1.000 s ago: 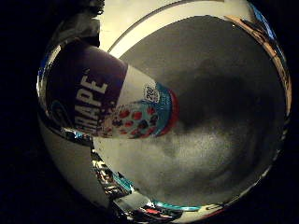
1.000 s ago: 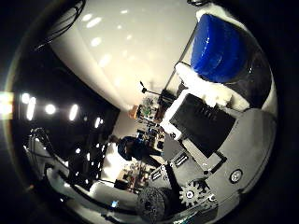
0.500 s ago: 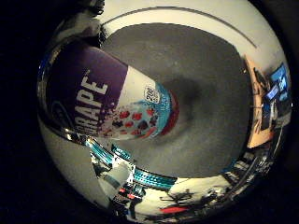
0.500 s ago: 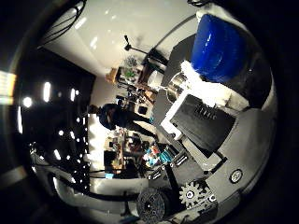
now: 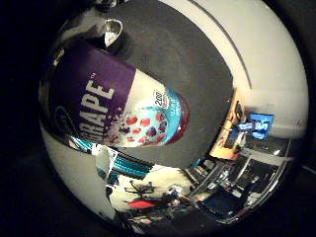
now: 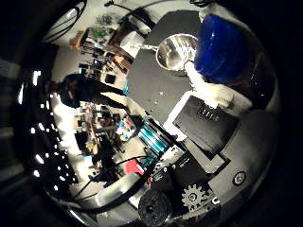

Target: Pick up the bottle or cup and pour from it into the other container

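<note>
The white-and-black robot hand point(image 6: 208, 137) shows a flat black rectangular panel framed in white, grey rounded casing with a round screw, and a small white toothed gear.

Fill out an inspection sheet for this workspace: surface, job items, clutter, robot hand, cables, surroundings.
Surface: dark grey table top, bare where visible.
Job items: grape-labelled bottle close against the palm, blue cap tipped toward the metal bowl standing on the table.
Clutter: nothing seen on the table besides the bowl.
Robot hand: robot hand with white and black fingers beside the bottle cap; grip hidden.
Cables: not reported.
Surroundings: crowded shelves and lab equipment beyond the table.
</note>
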